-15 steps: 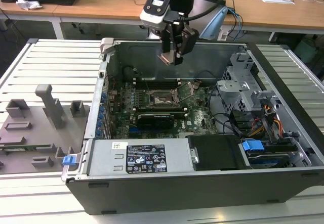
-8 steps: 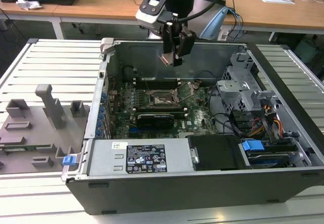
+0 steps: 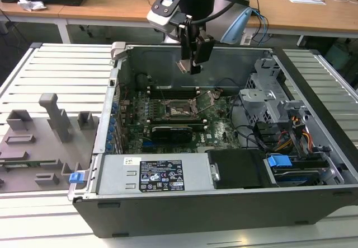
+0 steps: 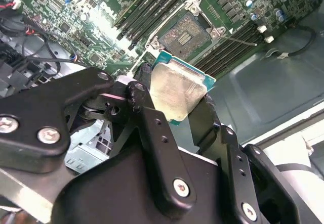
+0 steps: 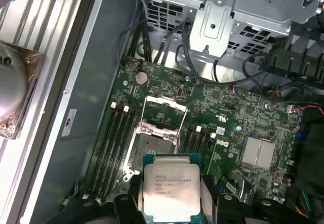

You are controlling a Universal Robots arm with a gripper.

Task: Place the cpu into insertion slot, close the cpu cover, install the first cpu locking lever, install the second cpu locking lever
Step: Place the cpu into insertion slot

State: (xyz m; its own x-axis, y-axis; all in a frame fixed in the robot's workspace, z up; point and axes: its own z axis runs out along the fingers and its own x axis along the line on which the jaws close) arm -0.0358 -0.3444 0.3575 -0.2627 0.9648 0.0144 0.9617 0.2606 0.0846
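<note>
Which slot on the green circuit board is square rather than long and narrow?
The dark square insertion slot with a silvery metal rim, between long black memory slots; the gripper holds the flat silver-grey cpu.

Held in jaws: cpu (image 5: 171, 188), near open insertion slot (image 5: 150, 146); cpu cover (image 5: 164, 107) raised.

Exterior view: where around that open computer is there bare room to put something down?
Bare slatted table at the exterior view's left, bordered by the case wall and the grey fixtures. Inside the case, crowded: circuit board, cables, drive cages.
</note>
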